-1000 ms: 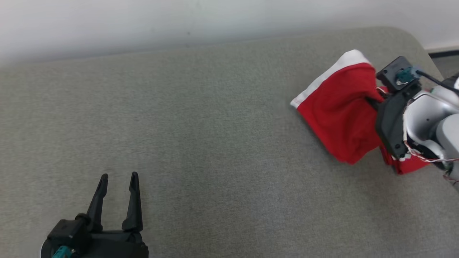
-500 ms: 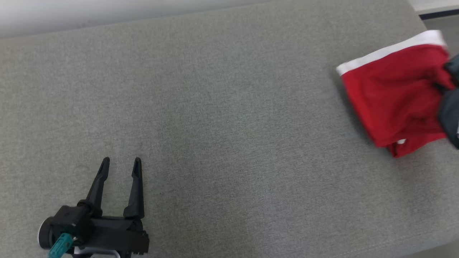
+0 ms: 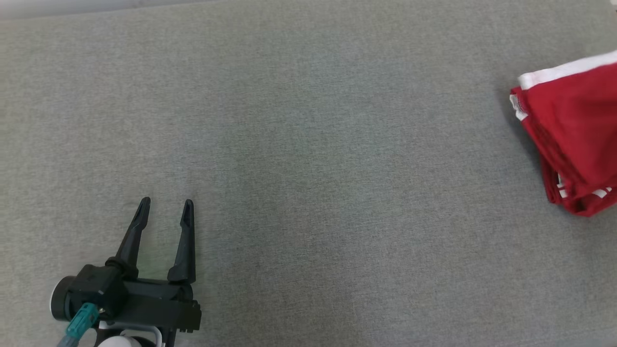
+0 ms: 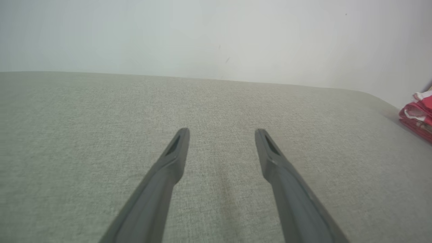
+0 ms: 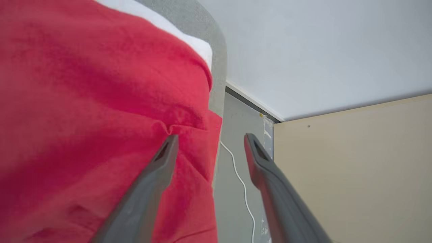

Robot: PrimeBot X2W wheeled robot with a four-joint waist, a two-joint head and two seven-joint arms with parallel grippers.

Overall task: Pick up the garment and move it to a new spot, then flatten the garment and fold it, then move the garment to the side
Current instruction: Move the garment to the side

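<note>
**Release at the side.** The folded red fabric garment with a white band (image 3: 573, 130) is lying at the far right of the flat grey woven-cloth surface (image 3: 308, 144). It is well apart from the left gripper (image 3: 166, 202).

2 seconds earlier the right gripper was pinching this garment and holding part of it clear of the surface. Now the right gripper (image 5: 210, 138) is standing with its 2 dark fingers spread wide and nothing clamped between them. 1 finger is lying across the red cloth, and the other is hanging over the grey floor (image 5: 233, 216). The head camera is also pointing lower than before, so part of the garment's apparent shift belongs to the view. The move to the side is probably not over, with another grasp or adjustment remaining.

The left gripper is resting wide open and empty, its wrist view catching the garment at the right margin (image 4: 416, 116).

**Edges and room.** The garment is sitting close to the surface's rounded right end; whether it is overhanging cannot be told. Beyond that end, a thin white cable (image 5: 235, 166) is trailing on the floor beside a beige flat panel (image 5: 354, 175). A broad bare stretch of surface is lying open between the left gripper and the garment.
</note>
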